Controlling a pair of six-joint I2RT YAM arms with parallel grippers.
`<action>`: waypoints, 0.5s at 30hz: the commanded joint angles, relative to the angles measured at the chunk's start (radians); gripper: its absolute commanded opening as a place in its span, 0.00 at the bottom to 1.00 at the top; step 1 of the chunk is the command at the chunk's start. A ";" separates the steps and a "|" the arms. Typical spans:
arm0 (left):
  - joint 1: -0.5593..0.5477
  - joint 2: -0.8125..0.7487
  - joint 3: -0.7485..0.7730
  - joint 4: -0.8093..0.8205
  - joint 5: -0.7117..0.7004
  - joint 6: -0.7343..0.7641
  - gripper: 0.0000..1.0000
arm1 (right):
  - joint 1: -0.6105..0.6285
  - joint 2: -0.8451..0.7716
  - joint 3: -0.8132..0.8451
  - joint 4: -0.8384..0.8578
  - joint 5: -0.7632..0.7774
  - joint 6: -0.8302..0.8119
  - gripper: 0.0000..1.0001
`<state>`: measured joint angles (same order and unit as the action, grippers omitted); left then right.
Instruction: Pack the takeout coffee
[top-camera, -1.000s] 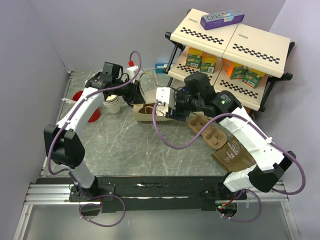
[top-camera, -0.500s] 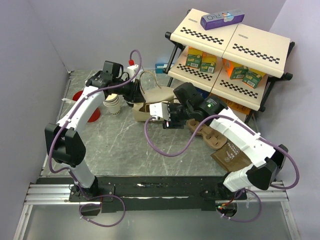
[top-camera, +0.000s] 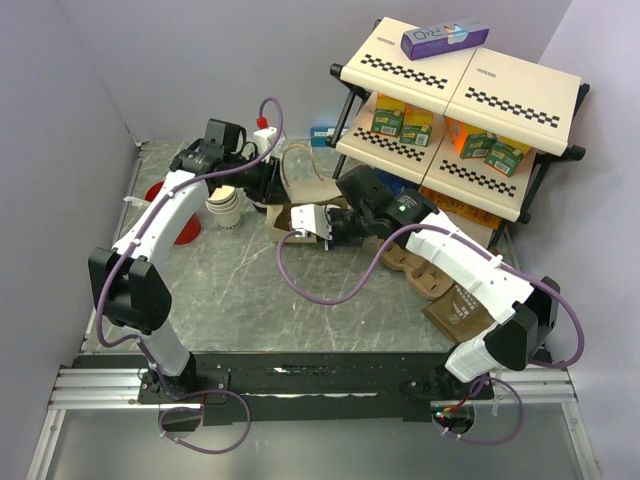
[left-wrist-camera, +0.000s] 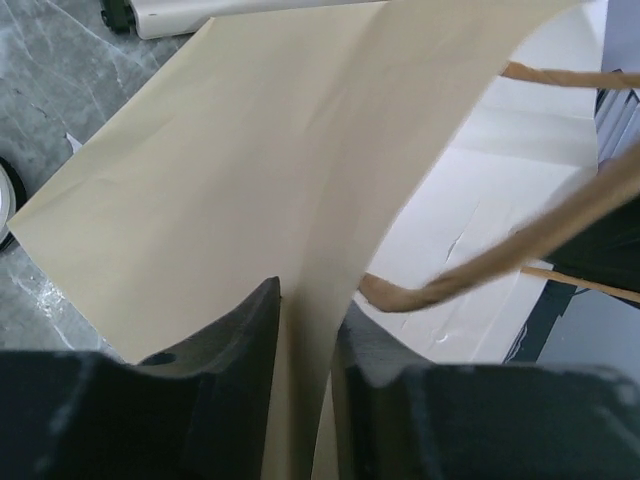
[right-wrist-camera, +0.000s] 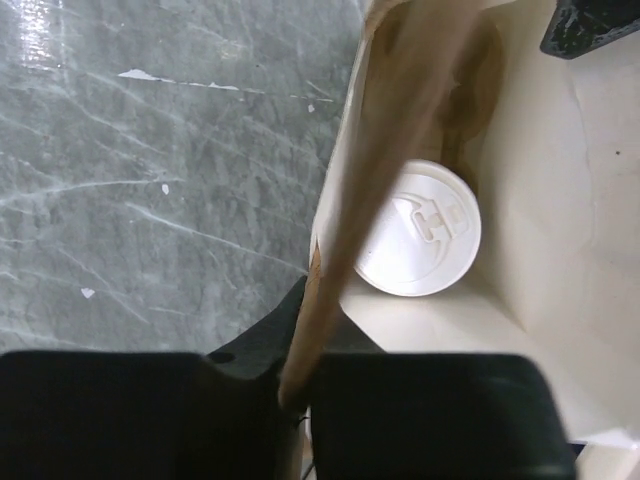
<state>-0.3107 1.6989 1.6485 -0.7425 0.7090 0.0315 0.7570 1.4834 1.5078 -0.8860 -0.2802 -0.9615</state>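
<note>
Most of the grey marbled counter (top-camera: 260, 290) is lying bare toward the near edge. Lilac walls are closing it in at left and back, and a checkered shelf rack (top-camera: 460, 85) is crowding the right rear corner. I am watching the paper bag (left-wrist-camera: 220, 170) standing near the back, with the takeout coffee (right-wrist-camera: 418, 242) sitting upright inside, white lid up. The left gripper (left-wrist-camera: 308, 300) is opening around the bag's wall. The right gripper (right-wrist-camera: 305, 335) is clamped on a brown strip at its rim. A cardboard cup carrier (top-camera: 420, 268) is lying right of the bag, with stacked cream cups (top-camera: 228, 208) to its left.
</note>
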 joint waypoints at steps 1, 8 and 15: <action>0.004 -0.033 0.050 -0.032 -0.035 0.022 0.36 | 0.015 -0.003 0.000 0.042 0.006 0.017 0.00; 0.004 -0.077 0.091 -0.040 -0.098 0.064 0.59 | 0.030 -0.066 -0.007 0.030 0.003 0.033 0.00; 0.004 -0.107 0.142 -0.049 -0.106 0.090 0.71 | 0.048 -0.106 -0.005 0.015 0.001 0.056 0.00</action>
<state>-0.3092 1.6516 1.7298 -0.7914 0.6186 0.0933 0.7891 1.4452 1.4910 -0.8772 -0.2714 -0.9302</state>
